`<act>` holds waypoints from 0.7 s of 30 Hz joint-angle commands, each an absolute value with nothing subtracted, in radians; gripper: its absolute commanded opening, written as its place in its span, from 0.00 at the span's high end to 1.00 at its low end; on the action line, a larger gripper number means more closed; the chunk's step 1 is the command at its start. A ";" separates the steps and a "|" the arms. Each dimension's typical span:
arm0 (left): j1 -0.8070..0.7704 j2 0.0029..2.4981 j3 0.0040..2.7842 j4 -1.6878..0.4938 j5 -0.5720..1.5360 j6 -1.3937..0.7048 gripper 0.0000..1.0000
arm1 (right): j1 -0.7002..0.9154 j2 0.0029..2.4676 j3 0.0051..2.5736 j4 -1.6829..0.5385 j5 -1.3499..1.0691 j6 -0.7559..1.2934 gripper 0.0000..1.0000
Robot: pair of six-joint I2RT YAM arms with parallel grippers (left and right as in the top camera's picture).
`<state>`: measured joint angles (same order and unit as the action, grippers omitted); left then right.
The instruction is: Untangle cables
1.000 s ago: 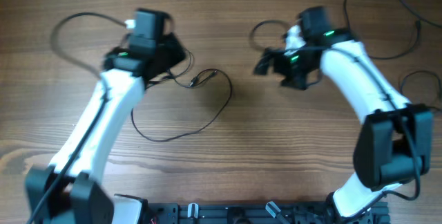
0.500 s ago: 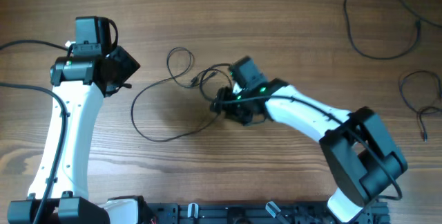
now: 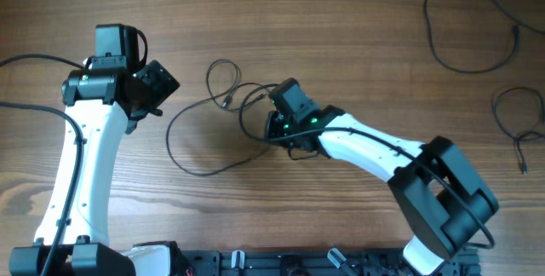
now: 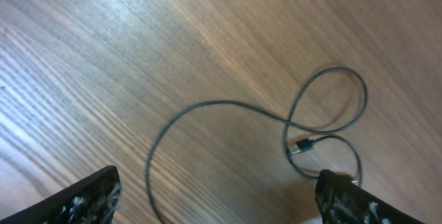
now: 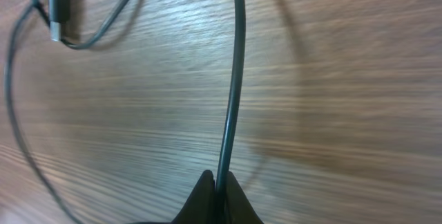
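One thin black cable (image 3: 201,170) lies looped in the middle of the table, with a small loop (image 3: 221,75) at its far end. My right gripper (image 3: 271,129) is shut on that cable near its right side. In the right wrist view the cable (image 5: 235,79) runs straight up from the pinched fingertips (image 5: 204,195), and a plug end (image 5: 56,8) lies at top left. My left gripper (image 3: 157,97) hovers open to the left of the cable, holding nothing. Its view shows the cable's figure-eight loop (image 4: 324,106) and a plug (image 4: 301,146) between the wide-apart fingers (image 4: 90,198).
Two more thin black cables lie apart at the right: a large loop (image 3: 468,29) at the far right corner and a smaller one (image 3: 511,114) by the right edge. The left arm's thick cable (image 3: 34,54) trails off the left side.
The right arm swung from the far right to the middle cable and shut on it. The left arm drew back left and its gripper opened wide. The cable's loops shifted.
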<state>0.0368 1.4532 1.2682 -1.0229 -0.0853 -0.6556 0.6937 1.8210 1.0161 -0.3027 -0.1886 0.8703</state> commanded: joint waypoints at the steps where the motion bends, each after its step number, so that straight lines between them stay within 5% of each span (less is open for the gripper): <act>1: 0.041 1.449 1.271 -1.042 -0.098 -0.651 0.07 | 0.616 1.696 1.042 -0.374 -0.159 0.598 0.96; 10: 0.041 1.449 1.222 -1.008 -0.078 -0.667 0.06 | 0.432 1.288 1.054 -0.494 0.131 0.280 0.96; 21: 0.041 1.453 1.131 -0.950 -0.004 -0.670 0.04 | 0.138 1.193 1.091 -0.205 0.254 0.133 0.96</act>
